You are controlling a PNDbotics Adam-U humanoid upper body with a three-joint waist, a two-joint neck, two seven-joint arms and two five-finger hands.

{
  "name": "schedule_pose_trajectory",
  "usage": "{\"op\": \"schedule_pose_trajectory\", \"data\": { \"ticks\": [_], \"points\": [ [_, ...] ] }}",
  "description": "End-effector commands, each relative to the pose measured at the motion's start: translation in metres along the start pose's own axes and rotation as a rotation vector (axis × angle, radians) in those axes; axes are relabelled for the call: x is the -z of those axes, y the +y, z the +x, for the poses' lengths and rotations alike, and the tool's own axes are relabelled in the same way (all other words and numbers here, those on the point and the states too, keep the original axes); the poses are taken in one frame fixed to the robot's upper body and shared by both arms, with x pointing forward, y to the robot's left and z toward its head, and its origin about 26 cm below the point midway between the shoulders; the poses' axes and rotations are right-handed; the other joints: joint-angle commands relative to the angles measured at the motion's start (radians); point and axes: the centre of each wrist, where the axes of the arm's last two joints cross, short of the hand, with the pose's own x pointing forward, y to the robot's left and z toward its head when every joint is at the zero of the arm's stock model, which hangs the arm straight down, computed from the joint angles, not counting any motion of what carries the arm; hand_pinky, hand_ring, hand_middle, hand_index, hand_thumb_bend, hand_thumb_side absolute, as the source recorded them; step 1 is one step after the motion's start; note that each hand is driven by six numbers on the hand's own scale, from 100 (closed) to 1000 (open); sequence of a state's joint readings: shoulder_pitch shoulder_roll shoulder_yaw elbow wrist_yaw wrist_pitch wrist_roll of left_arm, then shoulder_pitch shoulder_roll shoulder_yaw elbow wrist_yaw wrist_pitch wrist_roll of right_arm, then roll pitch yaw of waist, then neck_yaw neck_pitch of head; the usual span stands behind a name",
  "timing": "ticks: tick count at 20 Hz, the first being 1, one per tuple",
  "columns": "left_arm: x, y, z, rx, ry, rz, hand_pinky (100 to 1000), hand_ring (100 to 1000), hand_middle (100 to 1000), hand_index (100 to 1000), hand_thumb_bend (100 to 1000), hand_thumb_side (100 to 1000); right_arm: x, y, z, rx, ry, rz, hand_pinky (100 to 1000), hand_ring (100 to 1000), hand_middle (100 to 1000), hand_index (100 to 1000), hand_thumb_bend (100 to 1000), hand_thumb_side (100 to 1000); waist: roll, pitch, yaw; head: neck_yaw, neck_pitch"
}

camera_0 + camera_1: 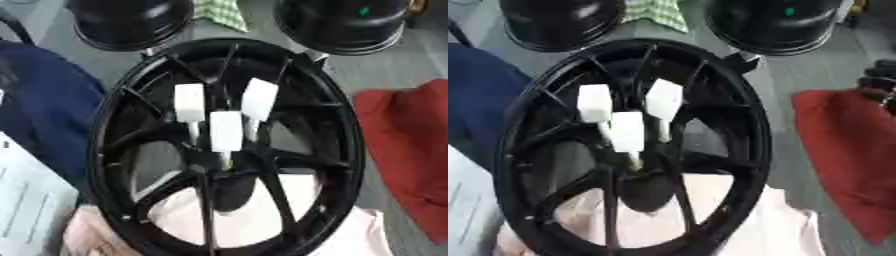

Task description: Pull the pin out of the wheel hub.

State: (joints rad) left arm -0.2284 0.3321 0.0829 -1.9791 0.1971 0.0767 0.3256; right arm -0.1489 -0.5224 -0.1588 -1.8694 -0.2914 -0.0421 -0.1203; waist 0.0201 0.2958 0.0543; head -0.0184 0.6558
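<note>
A black spoked wheel (114,150) lies before me, filling the middle of both views. Three white block-headed pins stand in its hub. The left pin (189,102) and the right pin (259,99) are farther back, and the middle pin (225,131) is nearest me. Each has a thin pale shaft going down between the spokes. No hand touches the wheel or the pins. A dark jointed shape, probably my right hand (882,82), shows at the right edge of the right eye view, well clear of the wheel. My left hand does not show.
Two black round objects (131,22) (343,22) stand at the far edge, with a green checked cloth (220,12) between them. A red cloth (407,145) lies right, a dark blue cloth (44,105) left, a pale pink cloth (262,220) under the wheel, and a white sheet (26,205) lower left.
</note>
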Motion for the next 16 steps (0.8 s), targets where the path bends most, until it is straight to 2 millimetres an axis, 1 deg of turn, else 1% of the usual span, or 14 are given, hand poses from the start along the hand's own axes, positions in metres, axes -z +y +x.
{"op": "schedule_pose_trajectory", "data": {
  "ticks": [1, 4, 7, 15, 16],
  "points": [
    [0.002, 0.0, 0.007, 0.004, -0.029, -0.005, 621, 659, 570, 746, 574, 417, 0.004, -0.002, 0.009, -0.025, -0.031, 0.009, 765, 754, 697, 757, 100, 757, -0.001, -0.01, -0.001, 0.002, -0.004],
    [0.002, 0.001, 0.008, 0.007, -0.031, -0.005, 621, 659, 570, 746, 574, 417, 0.005, -0.004, 0.013, -0.036, -0.039, 0.012, 763, 753, 697, 757, 100, 751, -0.003, -0.007, -0.002, 0.004, -0.004],
    [0.002, 0.002, 0.008, 0.016, -0.032, -0.009, 621, 659, 569, 747, 573, 417, 0.007, -0.007, 0.021, -0.076, -0.054, 0.034, 764, 753, 697, 759, 100, 735, -0.009, -0.004, -0.003, 0.008, -0.005],
    [0.002, 0.005, 0.009, 0.048, -0.035, -0.02, 620, 659, 569, 747, 571, 419, 0.02, -0.015, 0.063, -0.271, -0.129, 0.217, 779, 758, 703, 768, 100, 664, -0.027, -0.003, -0.004, 0.003, -0.001],
    [0.002, 0.006, 0.009, 0.051, -0.035, -0.02, 620, 659, 569, 747, 570, 419, 0.022, -0.016, 0.067, -0.301, -0.136, 0.243, 783, 759, 703, 769, 100, 684, -0.029, -0.004, -0.005, 0.002, -0.001]
  ]
}}
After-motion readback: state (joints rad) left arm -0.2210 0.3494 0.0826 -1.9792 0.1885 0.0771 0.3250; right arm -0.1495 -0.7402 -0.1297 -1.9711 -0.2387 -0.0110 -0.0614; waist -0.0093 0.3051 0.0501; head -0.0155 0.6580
